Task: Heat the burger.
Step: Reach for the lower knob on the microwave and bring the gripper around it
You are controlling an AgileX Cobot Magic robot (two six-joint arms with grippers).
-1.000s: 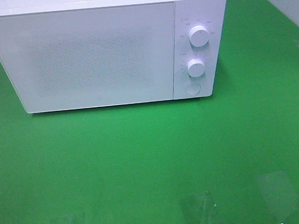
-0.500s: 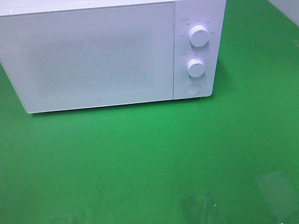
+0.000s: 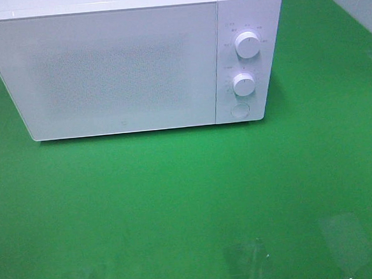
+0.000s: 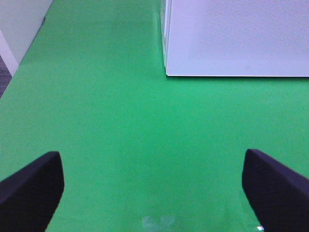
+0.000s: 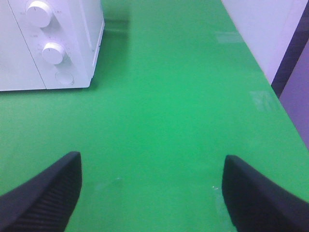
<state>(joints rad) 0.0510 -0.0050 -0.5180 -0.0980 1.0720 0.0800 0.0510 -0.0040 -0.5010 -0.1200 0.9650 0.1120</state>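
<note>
I have the microwave (image 3: 129,63) square in the high view, standing at the far side of the green surface (image 3: 190,203) with its door (image 3: 104,72) shut. I cannot find the burger in any view. It is not on the surface, and the door's white face shows me nothing of what is inside, so I cannot tell where it is.

The left claw (image 4: 154,191) is spread wide and empty, hanging over bare green short of the microwave's left front corner. The right claw (image 5: 152,193) is also spread and holds nothing. It faces open surface with the control panel off to one side. Neither claw shows in the high view.

I judge the task to be at an in-between step: nothing is gripped and nothing is being pressed. If the burger is not inside, the next move is on the round button (image 3: 239,111) under the lower knob (image 3: 244,84), which I take to be the door release. That needs the right claw to reach in and push with one fingertip, square on. If it is already inside, the upper knob (image 3: 248,45) and lower knob need turning instead.

Nothing lies between the claws and the panel. My one worry is the door's swing, so I would keep the left arm out of its path.
</note>
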